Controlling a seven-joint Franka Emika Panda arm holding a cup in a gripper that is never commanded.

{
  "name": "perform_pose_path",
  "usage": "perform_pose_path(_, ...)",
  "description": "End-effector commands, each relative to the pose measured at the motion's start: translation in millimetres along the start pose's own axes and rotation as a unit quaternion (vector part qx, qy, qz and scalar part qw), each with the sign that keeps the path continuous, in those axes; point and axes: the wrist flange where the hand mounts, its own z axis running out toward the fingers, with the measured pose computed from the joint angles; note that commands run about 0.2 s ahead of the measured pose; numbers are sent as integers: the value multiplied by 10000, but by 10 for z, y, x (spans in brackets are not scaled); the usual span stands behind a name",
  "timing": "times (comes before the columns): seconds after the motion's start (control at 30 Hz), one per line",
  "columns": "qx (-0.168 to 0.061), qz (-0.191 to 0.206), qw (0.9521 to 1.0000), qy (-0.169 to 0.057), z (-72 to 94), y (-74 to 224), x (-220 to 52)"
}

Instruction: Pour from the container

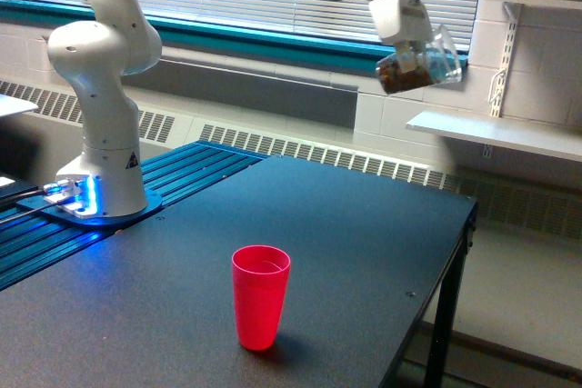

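Exterior view showed the gripper high above the far side of the black table, pinching a small clear plastic cup with its fingers pressed against the cup's wall. The cup hung in the air in front of the window blinds, toward the exterior view's right, well apart from the red cup that stood upright near the table's front edge. A dark brown fill lay gathered in the cup's lower end; what it was could not be told.

By the look of it, the cup was thin and light, with most of its weight in the fill. Such walls likely flex and could crack or slip under a hard squeeze, so a moderate grip across the middle of the ribbed side, where the fingers sat, seemed the sound place to hold it.

The cup lay strongly tilted, its long axis nearer level than upright. The closed bottom pointed toward the exterior view's left and a little down; the open mouth faced the exterior view's right and slightly up. The fill therefore sat against the bottom and none showed at the rim. Judged from this, pouring was not yet under way, and the cup was not above the red cup.
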Motion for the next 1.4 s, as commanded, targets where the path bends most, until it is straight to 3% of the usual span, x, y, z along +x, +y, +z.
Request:
perform_pose_path(0.03, -221, 843, 9962, 8, 43, 342, 172)
perform_pose_path(0.23, -311, 1362, 9902, 11, 73, 653, 254)
perform_pose_path(0.43, -547, 1884, 9806, -22, 154, 991, 342)
perform_pose_path(0.6, -612, 2385, 9692, -72, 180, 1235, 400)
perform_pose_path(0.83, -813, 3045, 9489, -153, 243, 1581, 515)
perform_pose_path(1.4, -1056, 3223, 9393, -524, 442, 2167, 618)
